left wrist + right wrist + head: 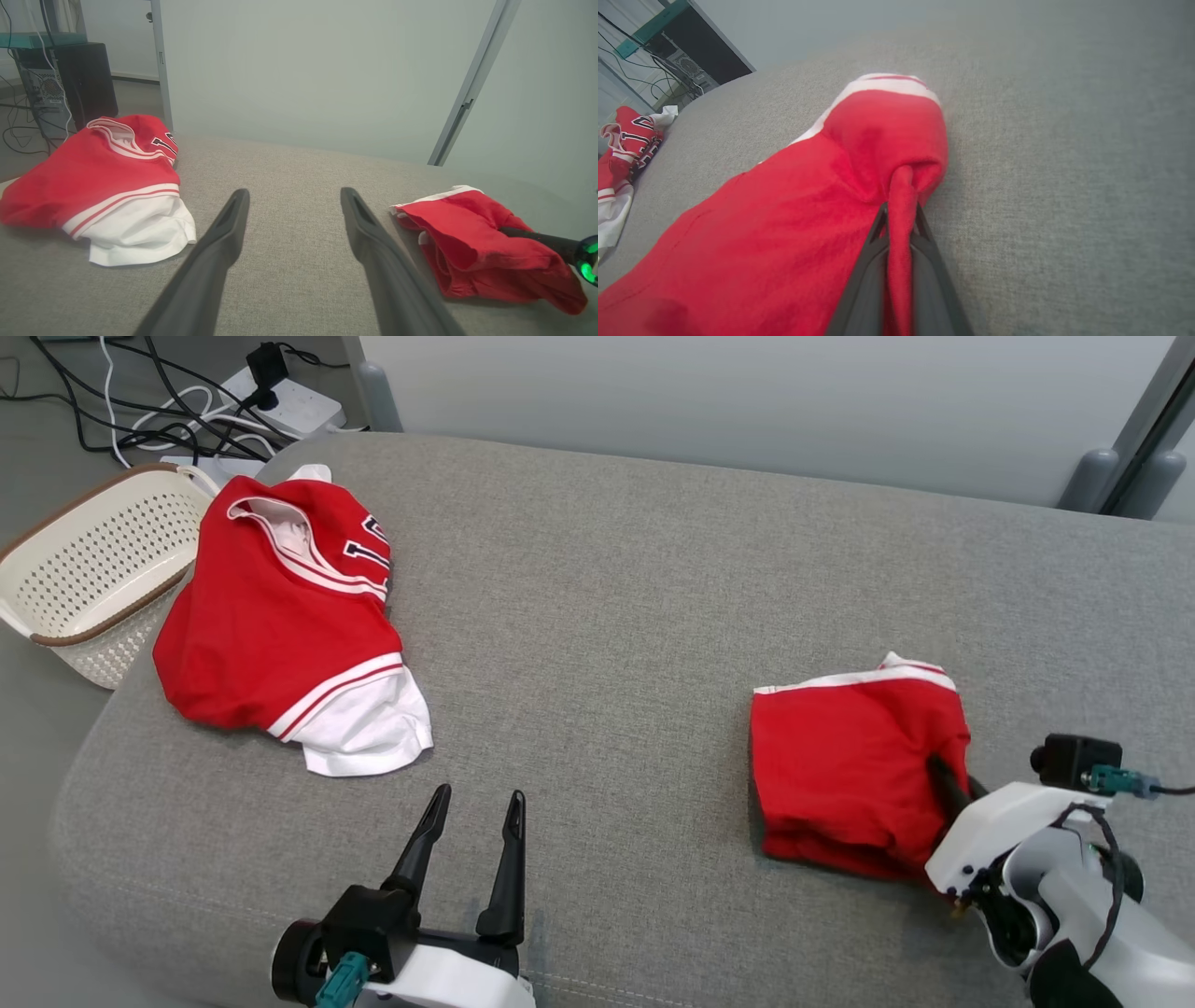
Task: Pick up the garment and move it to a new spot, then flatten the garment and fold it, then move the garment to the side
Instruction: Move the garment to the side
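Note:
The garment [850, 756], a folded red piece with a white band along its far edge, lies on the right part of the grey cushion [607, 597]. My right gripper [941, 773] comes in from the lower right and is shut on a pinched fold at the garment's near right edge. In the right wrist view, red cloth [808, 224] is squeezed between the closed fingers of that gripper [900, 210]. My left gripper [476, 798] hovers open over bare cushion near the front edge, left of the garment [476, 247], with nothing between its fingers [233, 224].
A second red and white jersey [280, 625] lies crumpled at the cushion's far left. Beside it, off the cushion's left end, stands a cream perforated basket [93, 569]. A power strip with cables [280, 401] lies on the floor behind. A grey wall runs along the back.

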Controlling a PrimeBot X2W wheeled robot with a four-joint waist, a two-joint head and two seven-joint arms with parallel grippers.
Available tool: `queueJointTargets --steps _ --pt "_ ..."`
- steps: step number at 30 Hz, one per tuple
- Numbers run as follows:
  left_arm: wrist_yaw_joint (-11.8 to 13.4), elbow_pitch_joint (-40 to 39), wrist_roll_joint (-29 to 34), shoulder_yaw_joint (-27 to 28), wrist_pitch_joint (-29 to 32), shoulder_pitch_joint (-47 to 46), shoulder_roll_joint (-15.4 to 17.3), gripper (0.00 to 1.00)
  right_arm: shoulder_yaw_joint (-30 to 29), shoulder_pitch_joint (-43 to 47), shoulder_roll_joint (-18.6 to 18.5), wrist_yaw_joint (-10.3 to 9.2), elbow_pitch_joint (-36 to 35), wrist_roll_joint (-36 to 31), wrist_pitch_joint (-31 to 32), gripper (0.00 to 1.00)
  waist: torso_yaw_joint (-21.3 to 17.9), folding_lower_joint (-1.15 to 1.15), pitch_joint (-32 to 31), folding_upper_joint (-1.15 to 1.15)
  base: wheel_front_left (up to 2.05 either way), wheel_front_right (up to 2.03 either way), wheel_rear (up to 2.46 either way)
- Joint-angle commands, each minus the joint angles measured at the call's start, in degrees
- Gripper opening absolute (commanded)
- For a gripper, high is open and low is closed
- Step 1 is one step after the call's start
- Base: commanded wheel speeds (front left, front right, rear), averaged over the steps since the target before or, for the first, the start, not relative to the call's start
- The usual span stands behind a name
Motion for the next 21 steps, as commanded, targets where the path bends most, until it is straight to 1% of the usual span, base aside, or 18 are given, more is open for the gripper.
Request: queueJointTargets --steps 1,5,9,14,21 --pt "0.1 -1.4 -0.4 1.9 -0.3 -2.5 0.0 1.0 1.3 -1.8 -0.6 0.01 -1.3 -0.8 -1.5 0.0 -0.2 0.0 0.0 0.0 0.0 0.0 0.0" --pt "0.1 -1.7 -0.2 1.9 -0.3 -3.0 0.0 1.0 2.4 -3.5 -1.3 0.01 -1.9 -1.6 -3.2 0.0 -1.4 0.0 0.3 0.0 0.0 0.0 0.0" --pt "-0.2 -1.8 0.2 1.5 -0.3 -3.8 0.0 1.0 2.0 -4.7 -2.1 0.01 -2.8 -2.4 -3.8 0.0 -3.6 0.0 0.8 0.0 0.0 0.0 0.0" --pt "-0.8 -1.6 1.0 1.4 -0.3 -5.1 0.0 1.0 -3.0 -4.9 -3.2 0.01 -5.9 -5.0 -3.8 0.0 -7.6 0.0 2.0 0.0 0.0 0.0 0.0" --pt "-2.1 -0.7 2.3 0.7 -0.3 -7.6 0.0 1.0 -10.4 -2.5 -3.1 0.01 -9.2 -9.3 -3.8 0.0 -14.6 0.0 4.2 0.0 0.0 0.0 0.0"
